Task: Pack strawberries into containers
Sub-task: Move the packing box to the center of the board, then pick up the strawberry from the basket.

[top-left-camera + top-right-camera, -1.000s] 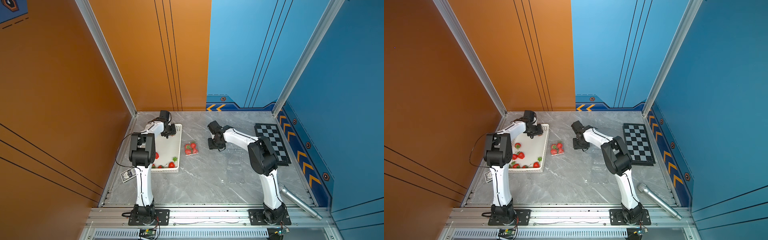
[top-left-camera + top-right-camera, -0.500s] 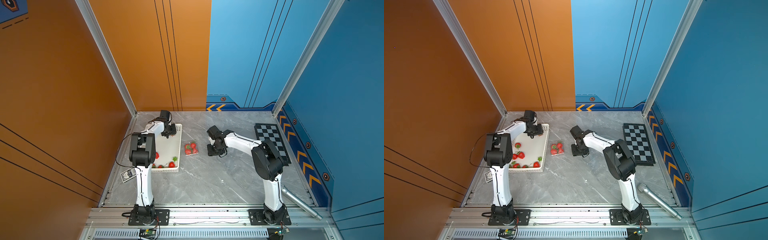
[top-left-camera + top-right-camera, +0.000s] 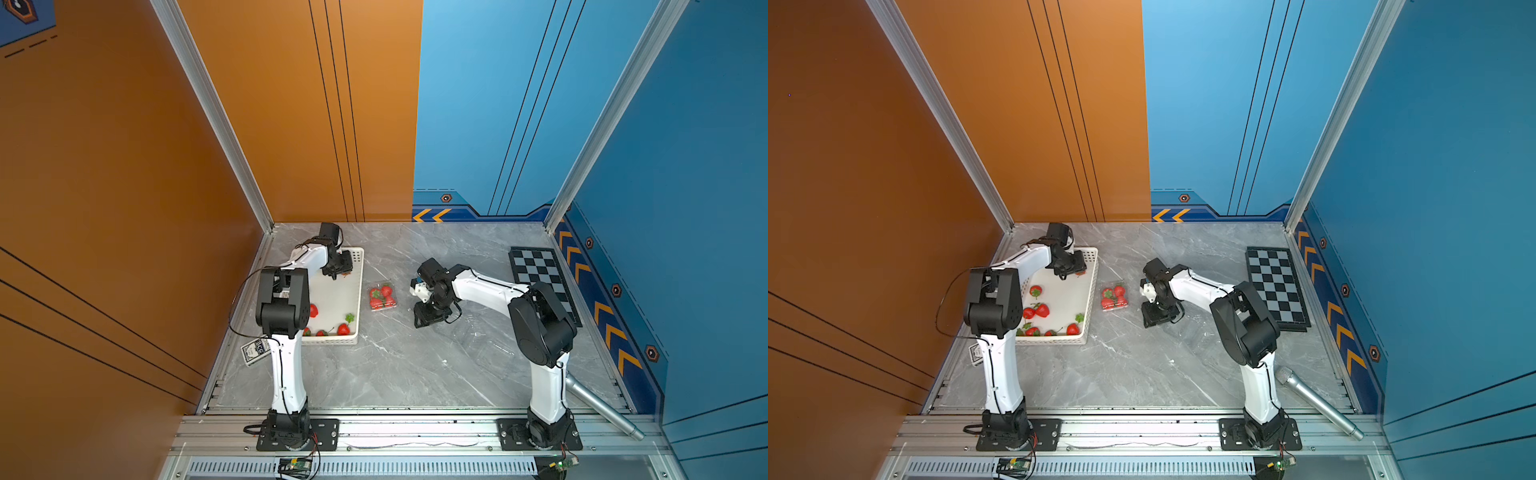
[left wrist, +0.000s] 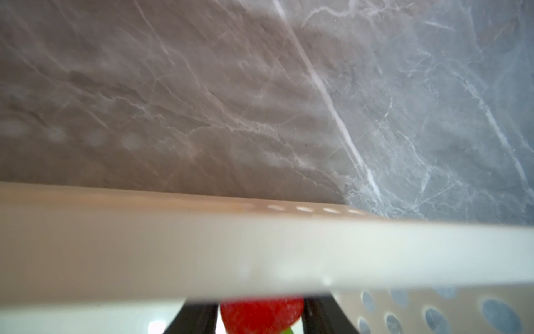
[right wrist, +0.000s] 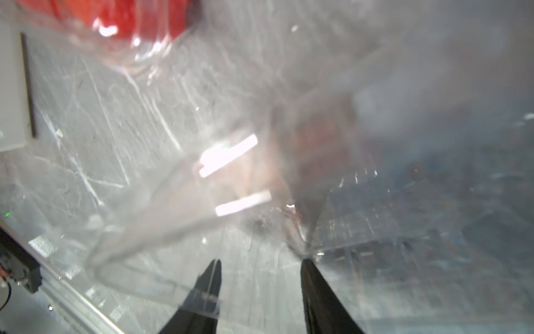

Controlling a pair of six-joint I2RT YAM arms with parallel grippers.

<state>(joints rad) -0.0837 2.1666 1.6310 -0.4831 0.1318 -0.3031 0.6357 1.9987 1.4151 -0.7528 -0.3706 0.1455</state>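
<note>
My left pincer (image 3: 340, 270) is down in the far end of the white basket (image 3: 360, 291), set narrow and closed on one strawberry (image 4: 261, 313). The left wrist view shows the berry between both black fingers (image 4: 196, 318), with the basket rim right across the lens.

My right pincer (image 5: 260, 269) is low over the table, just beside the packed container (image 3: 382, 297), on its right. Its fingers are part-way apart. Clear plastic (image 5: 231, 162) smears the whole right wrist view and laps over one fingertip. I can't tell if I'm gripping it or only nosing in. It is probably an empty container, but too blurred to be sure.

Progress: one container is filled with four berries; I can't read whether its lid is shut. There are six or so loose berries (image 3: 1041, 309) in the basket, mostly at the near end. A faint clear box (image 3: 484, 347) sits on the table near my right pincer, toward the near edge, and looks empty. I'd judge about a third done, with the remaining boxes to fill and lids to close.

Surface: grey marble table (image 3: 395, 374), flat. The chessboard (image 3: 540, 282) is far right, the microphone (image 3: 1316, 401) in the near right corner, and the card pack (image 3: 254, 351) at the left edge. The orange wall (image 3: 291, 104) runs left and back, the blue wall (image 3: 478, 104) back and right.
</note>
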